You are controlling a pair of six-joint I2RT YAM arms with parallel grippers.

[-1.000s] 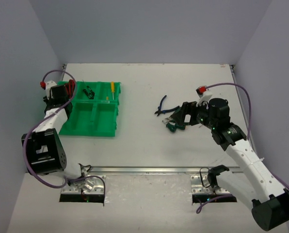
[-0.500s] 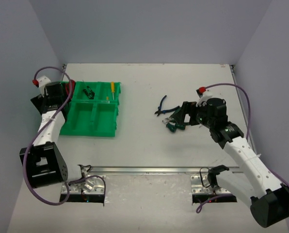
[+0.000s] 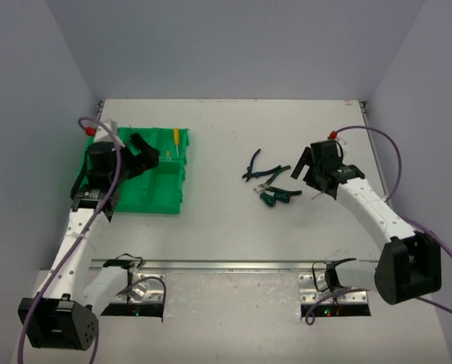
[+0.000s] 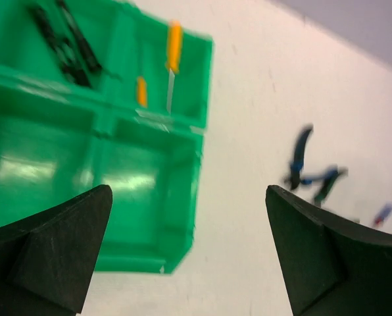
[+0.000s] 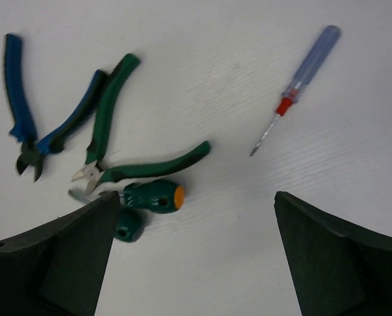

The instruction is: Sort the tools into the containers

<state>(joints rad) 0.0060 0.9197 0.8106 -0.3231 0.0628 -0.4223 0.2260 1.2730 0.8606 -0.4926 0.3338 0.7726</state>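
Green bin (image 3: 146,189) holds yellow screwdriver (image 3: 175,139); left tool (image 3: 149,152) has swung over it, right tool (image 3: 306,168) backed off green pliers (image 3: 274,175) on bench (image 3: 226,227).
Left wrist: fingers now apart, empty, above bin.
Right wrist: fingers apart, empty, above bare bench beside pliers.

Table (image 3: 226,144): white, matt surface, walled on three sides. Tray (image 3: 146,209), green and divided into compartments, sits flat on the left half; its right wall (image 4: 197,131) borders bare tabletop. Right of centre and well apart from the tray lies a cluster of tools: blue pliers (image 3: 252,164) (image 5: 24,125), with one handle against a handle of the green pliers (image 3: 276,175) (image 5: 108,112); stubby screwdriver (image 3: 271,198) (image 5: 153,197), green with an orange end, just beside the green pliers' nose. Blue-handled screwdriver (image 5: 311,62) with a red collar lies apart from that cluster. Metal strip (image 3: 233,265) crosses the table near the front edge; two metal plates (image 3: 152,290) sit in front of it.
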